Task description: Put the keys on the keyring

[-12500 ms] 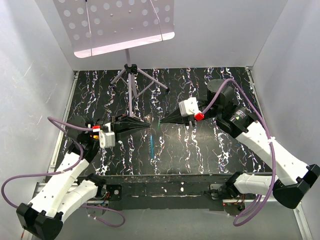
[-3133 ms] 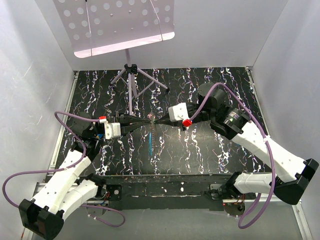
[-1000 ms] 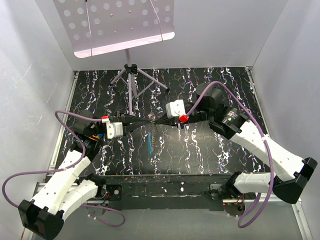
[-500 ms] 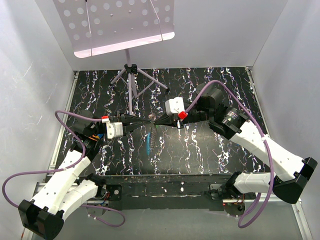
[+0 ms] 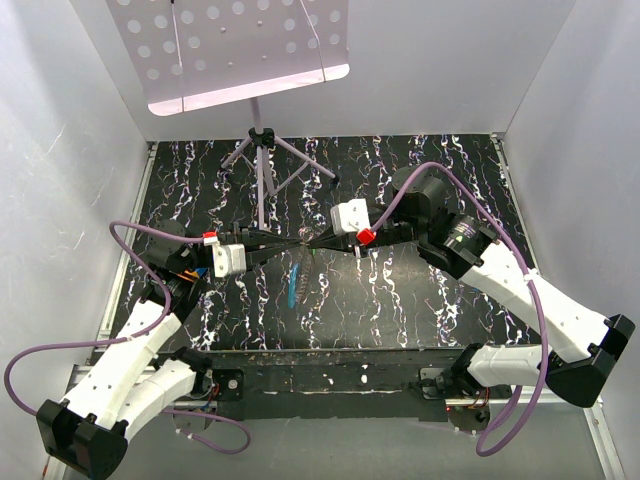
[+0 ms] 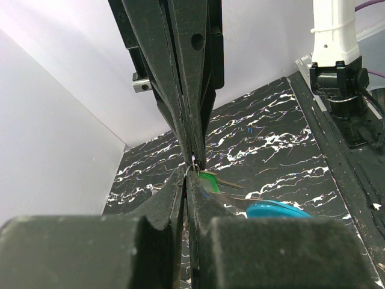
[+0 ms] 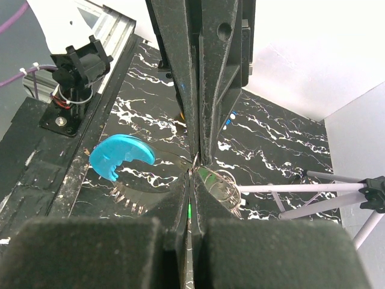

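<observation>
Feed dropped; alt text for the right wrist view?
The right tool from below and left tool from above, both shut, meet tip to tip. The keyring and green key sit at that junction; a light-blue tag at image left, tripod legs at image right.

Green-headed key [image 6: 209, 179], black white-veined table [image 5: 420, 290]
</observation>
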`<state>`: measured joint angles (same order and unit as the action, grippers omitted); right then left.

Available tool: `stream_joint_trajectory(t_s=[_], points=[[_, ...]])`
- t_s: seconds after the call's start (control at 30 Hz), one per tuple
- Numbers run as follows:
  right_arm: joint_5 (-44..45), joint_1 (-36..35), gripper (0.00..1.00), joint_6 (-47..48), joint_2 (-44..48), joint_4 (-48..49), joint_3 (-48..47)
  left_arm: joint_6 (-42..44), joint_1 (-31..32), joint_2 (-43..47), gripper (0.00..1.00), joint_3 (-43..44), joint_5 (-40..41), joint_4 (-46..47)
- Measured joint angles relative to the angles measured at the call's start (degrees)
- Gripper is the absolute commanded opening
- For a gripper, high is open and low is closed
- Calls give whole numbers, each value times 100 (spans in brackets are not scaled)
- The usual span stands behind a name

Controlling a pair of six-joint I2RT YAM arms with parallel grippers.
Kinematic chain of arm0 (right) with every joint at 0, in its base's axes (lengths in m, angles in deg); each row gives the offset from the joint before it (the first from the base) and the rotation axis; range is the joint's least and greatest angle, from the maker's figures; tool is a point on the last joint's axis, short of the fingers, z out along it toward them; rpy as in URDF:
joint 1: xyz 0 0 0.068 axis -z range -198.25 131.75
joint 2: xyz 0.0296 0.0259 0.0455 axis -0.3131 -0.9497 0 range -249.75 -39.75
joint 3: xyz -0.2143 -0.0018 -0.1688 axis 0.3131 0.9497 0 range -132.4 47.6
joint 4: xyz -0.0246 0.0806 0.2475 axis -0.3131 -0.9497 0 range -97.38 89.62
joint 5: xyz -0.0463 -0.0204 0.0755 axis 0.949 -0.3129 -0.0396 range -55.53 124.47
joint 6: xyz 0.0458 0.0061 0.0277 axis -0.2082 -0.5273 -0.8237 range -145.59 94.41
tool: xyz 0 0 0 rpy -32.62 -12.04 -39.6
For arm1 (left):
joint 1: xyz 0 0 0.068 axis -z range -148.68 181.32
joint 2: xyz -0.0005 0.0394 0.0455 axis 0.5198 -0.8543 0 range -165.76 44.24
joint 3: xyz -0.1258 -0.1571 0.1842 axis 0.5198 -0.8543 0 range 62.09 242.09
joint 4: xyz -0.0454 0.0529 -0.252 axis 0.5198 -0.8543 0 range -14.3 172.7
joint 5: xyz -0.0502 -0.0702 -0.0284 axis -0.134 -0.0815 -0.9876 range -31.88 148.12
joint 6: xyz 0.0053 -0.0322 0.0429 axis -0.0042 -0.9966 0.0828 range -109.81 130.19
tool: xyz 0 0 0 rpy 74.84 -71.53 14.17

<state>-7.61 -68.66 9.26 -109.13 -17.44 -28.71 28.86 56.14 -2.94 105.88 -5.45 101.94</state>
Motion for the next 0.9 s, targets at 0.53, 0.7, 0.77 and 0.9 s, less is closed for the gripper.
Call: stream_joint_trajectory(t_s=[0.53,0.7,0.77,0.9], points=[[66,-35,1,-164,0,0,-13,-4,-2,2,0,0,0,0],[87,-37,1,-203,0,0,-20,-4,-2,2,0,0,4,0],[92,-39,1,-212,0,0,-20,-4,-2,4,0,0,7,0],[103,-42,1,-192,0,0,-20,-2,-2,2,0,0,15,0]])
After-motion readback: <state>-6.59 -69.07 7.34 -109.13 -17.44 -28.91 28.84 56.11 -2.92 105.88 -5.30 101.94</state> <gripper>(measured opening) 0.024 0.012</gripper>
